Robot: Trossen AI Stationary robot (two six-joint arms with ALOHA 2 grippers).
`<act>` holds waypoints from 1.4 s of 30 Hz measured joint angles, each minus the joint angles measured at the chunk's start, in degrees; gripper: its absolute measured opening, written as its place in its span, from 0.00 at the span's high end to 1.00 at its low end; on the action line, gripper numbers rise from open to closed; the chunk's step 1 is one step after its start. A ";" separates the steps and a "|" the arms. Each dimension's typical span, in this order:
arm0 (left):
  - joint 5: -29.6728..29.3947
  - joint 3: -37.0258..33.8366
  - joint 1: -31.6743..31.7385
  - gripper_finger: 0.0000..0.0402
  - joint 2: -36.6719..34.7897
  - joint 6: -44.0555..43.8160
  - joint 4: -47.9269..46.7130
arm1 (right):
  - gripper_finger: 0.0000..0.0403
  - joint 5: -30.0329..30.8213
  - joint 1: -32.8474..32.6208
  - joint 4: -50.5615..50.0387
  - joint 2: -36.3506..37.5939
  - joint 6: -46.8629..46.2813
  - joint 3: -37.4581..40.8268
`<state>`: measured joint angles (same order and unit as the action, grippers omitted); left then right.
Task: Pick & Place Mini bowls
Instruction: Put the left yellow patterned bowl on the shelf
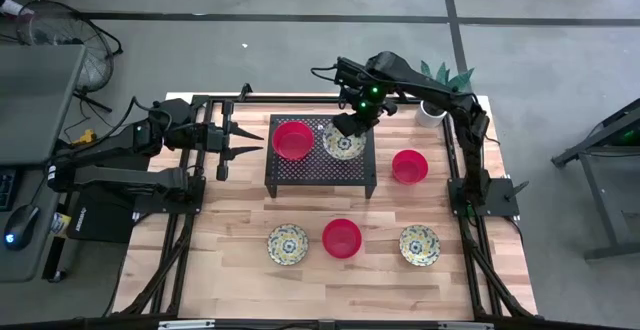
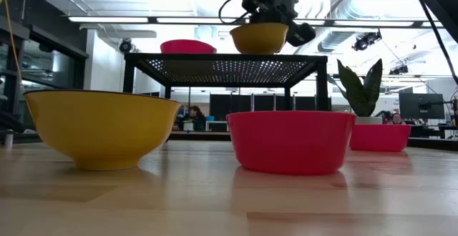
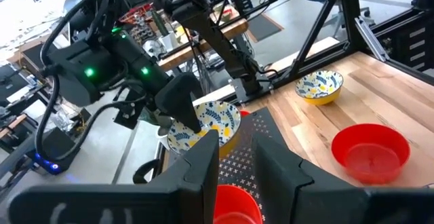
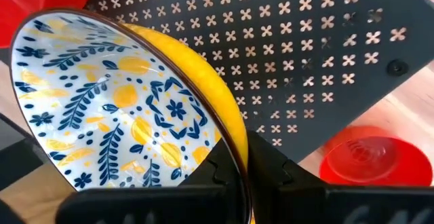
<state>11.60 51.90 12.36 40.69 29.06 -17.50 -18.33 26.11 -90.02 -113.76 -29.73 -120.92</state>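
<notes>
A black perforated rack [image 1: 320, 175] stands mid-table with a red mini bowl [image 1: 293, 140] resting on its top. Beside that bowl, over the rack's right half, is a cream-yellow floral mini bowl [image 1: 345, 146] with my right gripper [image 1: 352, 125] shut on it. Another red bowl [image 1: 409, 166] sits on the table right of the rack. Along the near side stand a floral bowl [image 1: 287, 244], a red bowl [image 1: 342, 238] and a second floral bowl [image 1: 420, 245]. My left gripper [image 1: 238, 143] waits open, left of the rack, holding nothing. My right gripper pinches the floral bowl's rim [image 4: 234, 149], one finger inside the bowl and one against its yellow outer wall. The fingers come steeply from above. In the low view the bowl [image 2: 259, 37] sits mouth up at the rack top; whether its base touches it, I cannot tell.
A small white pot with a green plant [image 1: 432, 110] stands at the table's far right corner, close behind the right arm. Bare wood shows between the rack and the near row of bowls. The arms' black frames run along both table sides.
</notes>
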 joint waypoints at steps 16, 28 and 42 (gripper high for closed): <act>0.00 0.00 0.00 0.79 -0.52 -0.08 -0.09 | 0.99 2.11 1.97 2.02 10.90 -1.10 15.15; 0.34 0.00 0.00 0.79 -0.48 -1.09 -0.19 | 0.99 -2.57 0.41 18.16 19.76 -15.28 30.76; 0.95 0.00 0.00 0.79 -0.48 -1.81 -0.22 | 0.99 -3.01 -1.14 25.28 19.74 -23.04 32.61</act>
<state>12.54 51.90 12.36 40.21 27.25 -17.72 -21.33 24.97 -64.74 -94.02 -52.77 -88.31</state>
